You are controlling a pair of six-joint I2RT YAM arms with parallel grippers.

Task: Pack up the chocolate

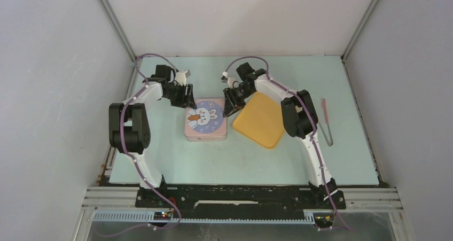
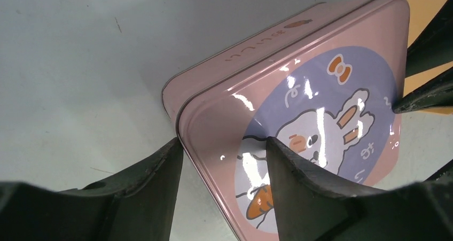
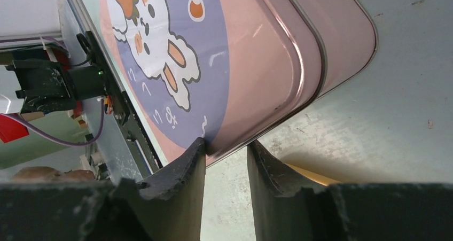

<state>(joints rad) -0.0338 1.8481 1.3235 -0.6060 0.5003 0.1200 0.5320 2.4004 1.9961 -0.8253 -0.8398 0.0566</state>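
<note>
No chocolate shows in any view. A closed pink tin (image 1: 206, 119) with a rabbit on its lid lies mid-table. My left gripper (image 1: 188, 107) is at the tin's far left corner. In the left wrist view it (image 2: 221, 142) stands open astride the lid's (image 2: 299, 91) edge, one finger on the lid and the other outside the wall. My right gripper (image 1: 229, 109) is at the tin's right edge. In the right wrist view its jaws (image 3: 227, 144) are closed down on the lid's (image 3: 256, 54) rim, one fingertip on top and one outside.
A yellow-orange pad (image 1: 262, 119) lies right of the tin, under the right arm, and shows behind the right finger (image 3: 315, 174). Pink tongs (image 1: 326, 122) lie near the table's right side. The right gripper's dark fingers (image 2: 427, 91) show in the left wrist view.
</note>
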